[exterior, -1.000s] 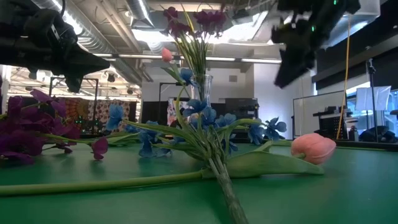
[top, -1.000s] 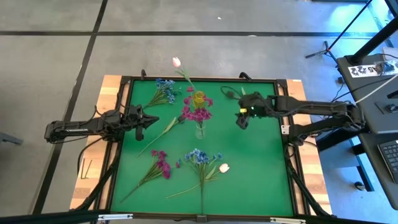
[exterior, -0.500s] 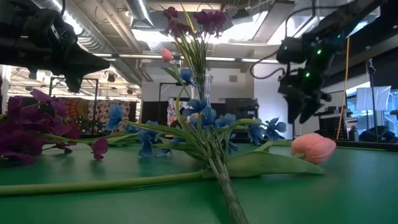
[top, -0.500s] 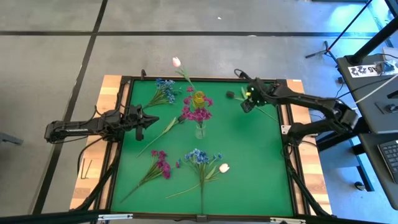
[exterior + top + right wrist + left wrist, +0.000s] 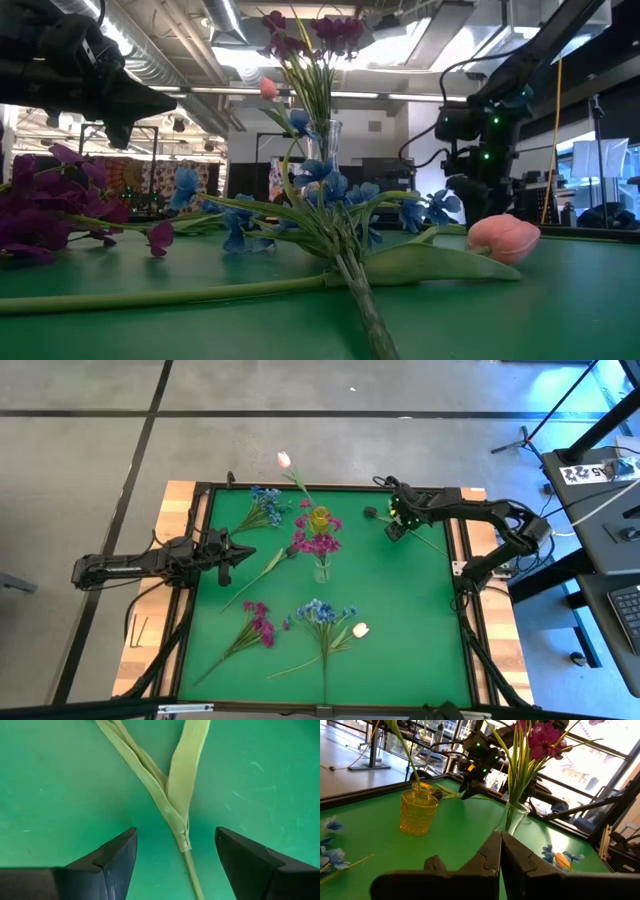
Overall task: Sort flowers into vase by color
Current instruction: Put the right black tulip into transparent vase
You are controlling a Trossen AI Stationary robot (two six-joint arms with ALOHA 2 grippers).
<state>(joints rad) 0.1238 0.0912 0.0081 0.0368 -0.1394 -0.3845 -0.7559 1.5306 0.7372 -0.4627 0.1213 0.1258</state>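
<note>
Green felt (image 5: 400,600) covers the table; the right gripper (image 5: 396,525), upper right of the high frame, hangs wide open and empty over a dark-headed stem (image 5: 172,805), its leaves between the fingers; the left gripper (image 5: 228,555), mid-left, is closed on nothing; magenta sprays (image 5: 318,544) stand in the clear vase (image 5: 321,572) at centre.

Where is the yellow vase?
In the high view the yellow vase stands near the mat's far edge, just behind the clear vase of magenta flowers.

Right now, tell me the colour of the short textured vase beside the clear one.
Amber yellow vase, clearest in the left wrist view.
</note>
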